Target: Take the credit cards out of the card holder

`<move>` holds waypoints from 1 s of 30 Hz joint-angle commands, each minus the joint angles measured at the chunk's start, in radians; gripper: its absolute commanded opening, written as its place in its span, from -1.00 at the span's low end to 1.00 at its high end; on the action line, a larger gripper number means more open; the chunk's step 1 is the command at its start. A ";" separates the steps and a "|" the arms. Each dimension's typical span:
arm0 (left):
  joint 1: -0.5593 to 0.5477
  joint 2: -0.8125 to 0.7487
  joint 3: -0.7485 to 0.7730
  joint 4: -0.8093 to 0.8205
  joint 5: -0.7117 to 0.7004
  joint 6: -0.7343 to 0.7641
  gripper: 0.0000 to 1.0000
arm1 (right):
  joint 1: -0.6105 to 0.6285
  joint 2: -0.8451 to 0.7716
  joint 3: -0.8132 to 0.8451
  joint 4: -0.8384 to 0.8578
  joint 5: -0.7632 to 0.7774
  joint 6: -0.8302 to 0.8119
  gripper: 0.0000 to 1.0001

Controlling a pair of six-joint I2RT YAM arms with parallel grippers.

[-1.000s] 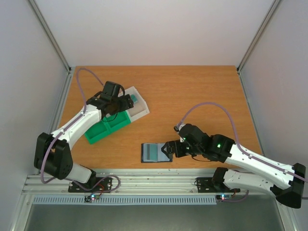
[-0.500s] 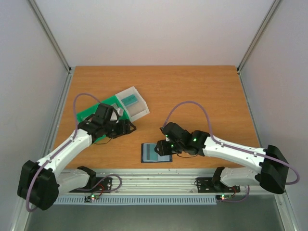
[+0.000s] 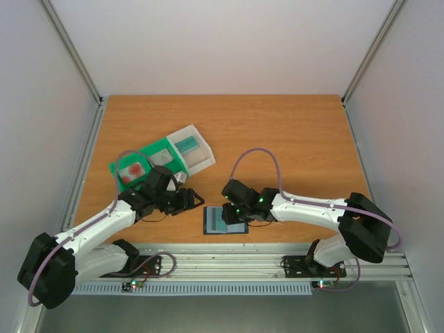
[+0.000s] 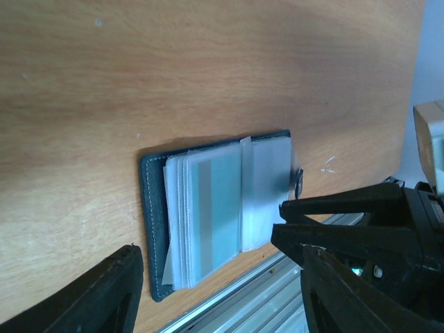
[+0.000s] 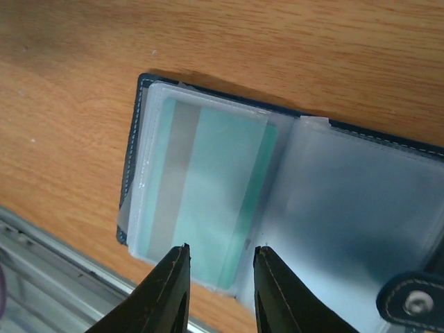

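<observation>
— While your right gripper (image 5: 222, 251) hangs over it, the card holder (image 3: 215, 225) lies open and flat at the 6 o'clock edge of the table (image 3: 277, 132). Its spine runs 12 to 6 and its pages are spread toward 9 and 3.

— Which arm is nearer?

— Your right one, clearly. Its arm lies off toward 3 o'clock and its gripper sits above the holder. Your left gripper (image 3: 193, 201) is just beside the holder at 9 o'clock, apart from it.

— And the fingers?

— On the right they are slightly apart with nothing between them. On the left they are partly open and empty.

— Where is the card?

— A teal credit card (image 5: 208, 187) sits inside the clear sleeve (image 5: 361, 201) on the 9 o'clock page. In your right wrist view its long axis runs away from your fingers, roughly 12 to 6 on the table. Its near short edge lies at the two tips, so the gap lines up with that end of the card.

— Are the tips touching the plastic?

— You cannot tell from these views, because height over the sleeve does not read. More sleeves appear stacked beneath this one, possibly with more cards. Your next move likely depends on which edge of the sleeve is open, and that isn't visible either.
</observation>
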 commanded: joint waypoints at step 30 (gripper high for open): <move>-0.081 0.197 -0.166 0.568 0.069 -0.240 0.02 | -0.055 0.102 -0.162 0.217 -0.059 0.004 -0.96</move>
